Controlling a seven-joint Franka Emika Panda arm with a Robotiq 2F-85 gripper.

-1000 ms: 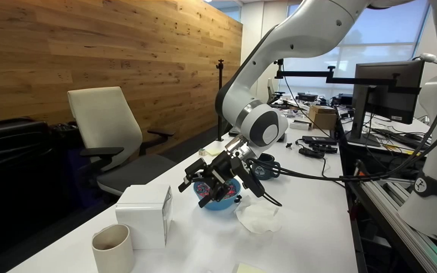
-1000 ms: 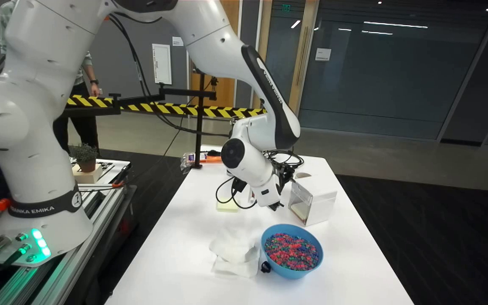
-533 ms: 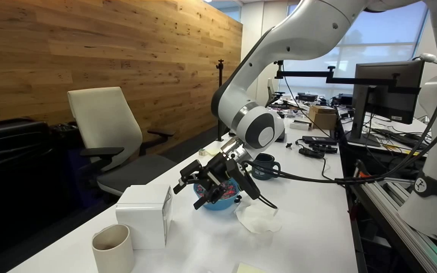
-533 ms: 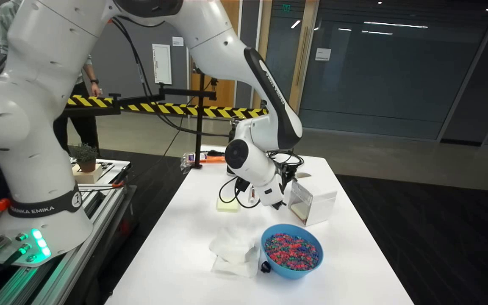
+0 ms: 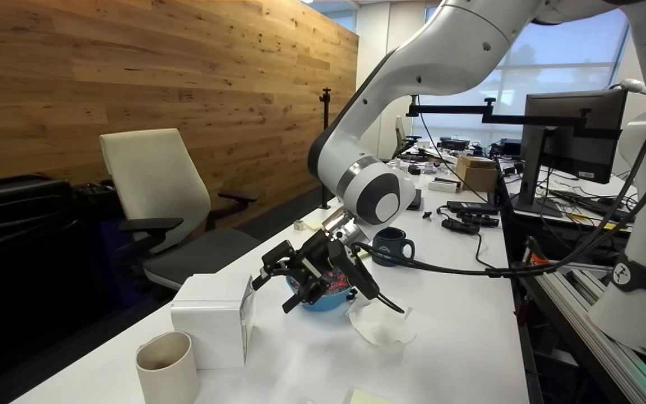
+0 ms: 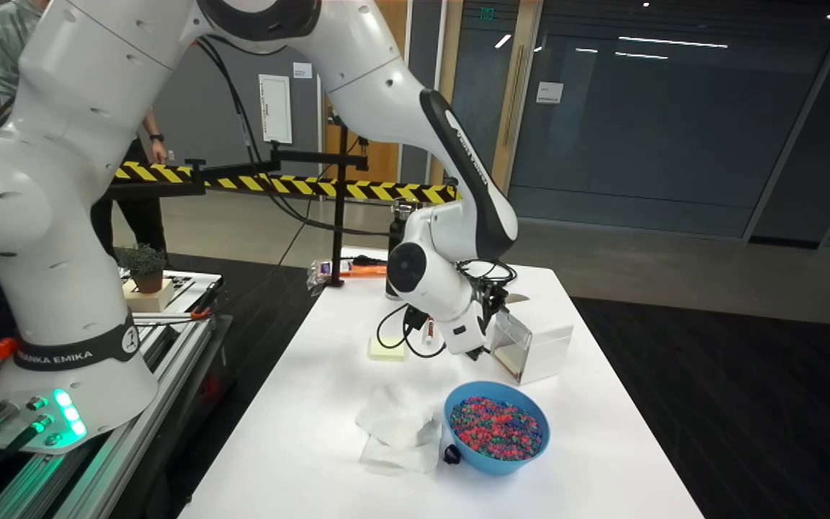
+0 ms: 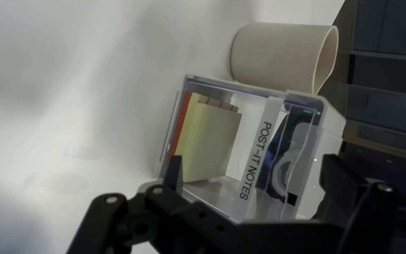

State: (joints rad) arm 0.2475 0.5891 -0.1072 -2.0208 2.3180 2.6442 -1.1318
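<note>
Post-it box (image 5: 208, 331) stands upright on the white desk (image 5: 441, 359), just beside a cream cup (image 5: 167, 370); in an exterior view, the cup sits between seven and eight o'clock from it. A blue bowl (image 6: 496, 465) of coloured granules (image 6: 498, 431) stands near, at seven o'clock from the box in an exterior view.

Gripper state. From where I stand, the gripper (image 5: 270, 297) is spread wide and clasps nothing. In an exterior view, the box lies near it, at eight o'clock. In the wrist view, the two fingers (image 7: 173, 173) frame the box front; I cannot tell whether either one touches it.

Contents. Yellow notes (image 7: 210, 141) lie on an orange-red layer (image 7: 180, 130) in the lower part, between nine and ten o'clock from the label strip (image 7: 256, 158) in the wrist view. Toward three o'clock from the strip, a dark shape (image 7: 294, 118) shows in the clear panel (image 7: 307, 151); I cannot tell object from reflection.

Handling. Judged by eye, the shell is light, stiff and smooth, therefore prone to slip. Hold it by the two opposite side walls, with moderate pressure. Do not bear on the clear panel: probably the most fragile part. The notes should be light and pliable; take hold at their exposed front edge, across the thickness of the stack.
</note>
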